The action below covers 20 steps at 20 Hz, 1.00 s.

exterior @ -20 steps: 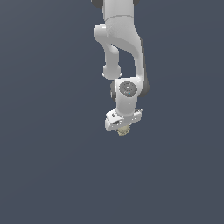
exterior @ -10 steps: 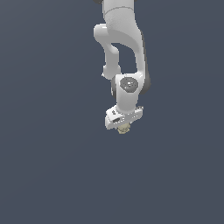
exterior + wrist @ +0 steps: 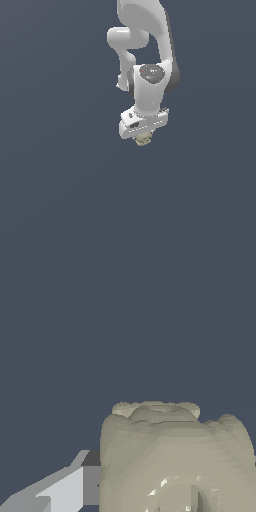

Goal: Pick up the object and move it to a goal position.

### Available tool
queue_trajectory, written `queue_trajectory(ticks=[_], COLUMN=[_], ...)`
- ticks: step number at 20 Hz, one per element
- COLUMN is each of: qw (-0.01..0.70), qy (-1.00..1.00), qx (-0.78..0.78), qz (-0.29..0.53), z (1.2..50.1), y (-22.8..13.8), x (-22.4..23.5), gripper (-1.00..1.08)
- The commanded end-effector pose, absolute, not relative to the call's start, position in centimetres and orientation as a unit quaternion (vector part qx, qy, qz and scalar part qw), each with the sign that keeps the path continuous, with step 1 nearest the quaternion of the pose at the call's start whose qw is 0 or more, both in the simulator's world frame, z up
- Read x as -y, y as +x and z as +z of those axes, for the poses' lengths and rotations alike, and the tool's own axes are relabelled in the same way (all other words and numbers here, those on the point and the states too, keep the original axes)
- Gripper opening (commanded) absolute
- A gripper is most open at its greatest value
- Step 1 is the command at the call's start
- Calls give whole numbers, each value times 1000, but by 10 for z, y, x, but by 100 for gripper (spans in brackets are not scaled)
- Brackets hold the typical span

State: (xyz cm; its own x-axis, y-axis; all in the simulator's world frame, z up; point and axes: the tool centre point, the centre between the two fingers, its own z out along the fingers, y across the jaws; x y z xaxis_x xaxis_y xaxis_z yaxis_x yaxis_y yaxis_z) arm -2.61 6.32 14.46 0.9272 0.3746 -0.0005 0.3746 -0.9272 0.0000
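Note:
The object [image 3: 143,140] is a small pale beige, knobbly chunk that hangs just under the white hand of my arm in the exterior view. My gripper [image 3: 143,138] is shut on it and the fingers are mostly hidden behind the hand and the object. In the wrist view the object [image 3: 175,456] fills the near part of the picture. One white finger [image 3: 65,488] with a dark pad presses against its side. The other finger is hidden by the object.
A plain dark grey-blue surface [image 3: 60,190] lies all around. Nothing else shows in either view.
The arm has carried the held object a little higher and toward the exterior view's right. The grip has stayed the same.

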Motion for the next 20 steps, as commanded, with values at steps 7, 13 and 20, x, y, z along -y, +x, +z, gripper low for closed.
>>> queue_trajectory(ticks=[7, 13, 20], qw=[0, 0, 0], qy=[982, 982, 982], qx=[-191, -191, -191], qz=[0, 0, 0], z=[237, 283, 310], y=[-17, -11, -7], x=[-65, -66, -66], gripper=[-100, -100, -100])
